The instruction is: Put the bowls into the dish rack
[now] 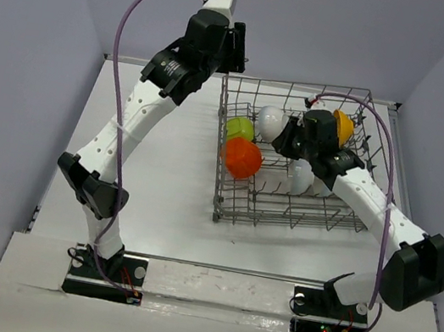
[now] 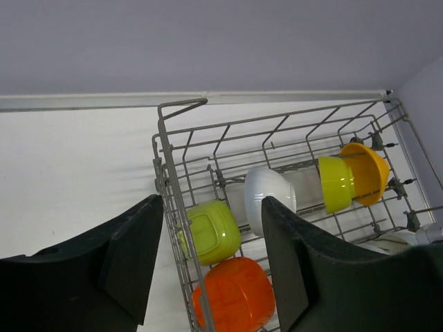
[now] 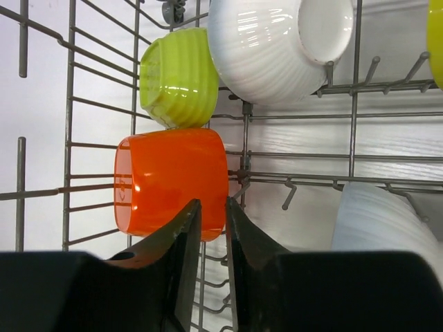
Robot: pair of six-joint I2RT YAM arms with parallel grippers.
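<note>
I see left hand (image 2: 211, 207) wide, empty; right hand (image 3: 212, 204) narrowly parted, empty, beside glossy red-orange bowl (image 3: 173, 176) in grey wire dish rack (image 1: 282, 214).

One view looks down from above; both wrist views closely share the dish rack (image 1: 282, 214).

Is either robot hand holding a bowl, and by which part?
Nothing is held. The left hand is wide open near the dish rack; the right hand shows an empty narrow gap, tips beside the orange bowl.
</note>
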